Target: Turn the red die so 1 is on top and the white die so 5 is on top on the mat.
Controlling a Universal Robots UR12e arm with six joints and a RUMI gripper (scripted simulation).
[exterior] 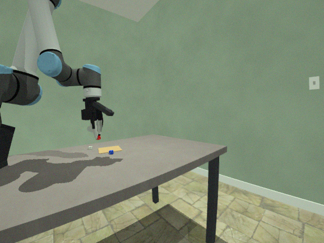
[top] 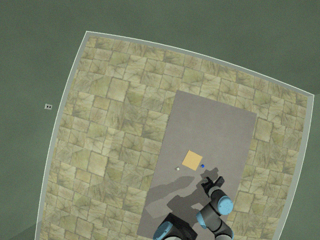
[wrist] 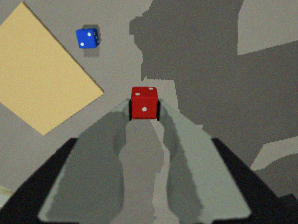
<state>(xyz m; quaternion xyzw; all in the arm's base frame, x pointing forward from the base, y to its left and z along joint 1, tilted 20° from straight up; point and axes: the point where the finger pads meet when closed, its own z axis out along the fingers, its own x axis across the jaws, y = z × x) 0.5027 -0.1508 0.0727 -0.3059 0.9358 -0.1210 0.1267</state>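
Claw (top: 206,179) (exterior: 98,136) (wrist: 144,100) clamped on red die (top: 205,177) (exterior: 98,138) (wrist: 144,103), raised above surface (top: 213,130) (exterior: 168,157) (wrist: 112,75). Blue die (top: 202,166) (exterior: 111,152) (wrist: 87,38) near mat (top: 192,160) (exterior: 107,149) (wrist: 42,70), off it; white die (top: 177,168) (exterior: 90,148) likewise.

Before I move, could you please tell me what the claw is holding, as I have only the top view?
Observer: The wrist view shows the claw shut on the red die.
Operator: Thank you; is it touching the table?
Observer: No, the exterior view shows it raised above the table.
Operator: And the blue die?
Observer: In the wrist view, the blue die shows two pips on the face towards that camera.
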